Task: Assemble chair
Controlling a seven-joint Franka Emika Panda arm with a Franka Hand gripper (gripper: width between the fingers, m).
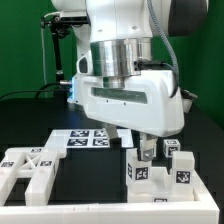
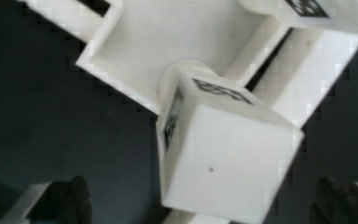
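The end effector (image 1: 148,150) hangs over a cube-ended post (image 1: 140,170) that stands near the bench (image 1: 85,172) edge closest to the exterior camera, toward the exterior view's right corner. Its fingers (image 2: 60,200) stand apart, one on each side of the post and clear of it. It appears to straddle the post so that closing would catch the flat faces askew. Other posts (image 1: 182,168) stand just beside it, and a slotted block (image 1: 25,170) lies at the opposite corner.

Green backdrop (image 1: 20,50), black tabletop (image 1: 90,175).
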